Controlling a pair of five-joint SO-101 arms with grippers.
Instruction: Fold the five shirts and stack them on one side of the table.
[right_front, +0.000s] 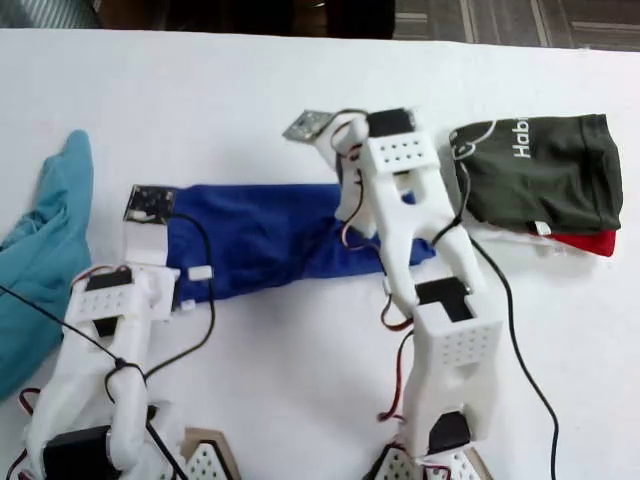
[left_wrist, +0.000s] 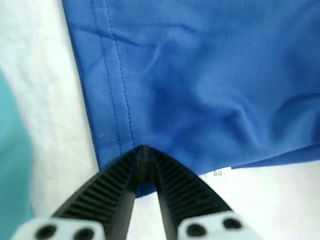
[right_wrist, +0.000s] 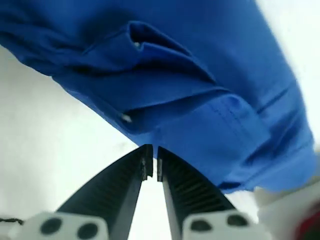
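A blue shirt (right_front: 270, 235), folded into a long strip, lies across the middle of the white table (right_front: 300, 350). My left gripper (right_front: 172, 280) is at its left end, shut on the near hem corner of the blue shirt (left_wrist: 200, 90); the fingertips (left_wrist: 144, 152) pinch fabric. At the strip's right end my right gripper (right_front: 350, 210) has its fingertips (right_wrist: 151, 152) slightly apart at the edge of the blue shirt (right_wrist: 200, 100), whose folds bunch just beyond them. A crumpled teal shirt (right_front: 50, 250) lies at the left table edge, and a strip of the teal shirt (left_wrist: 12, 165) shows beside the left gripper.
A folded dark green shirt (right_front: 540, 175) rests on a red shirt (right_front: 585, 243) at the right side of the table. Cables (right_front: 520, 340) trail from the right arm. Bare tabletop lies behind the blue shirt and between the arm bases.
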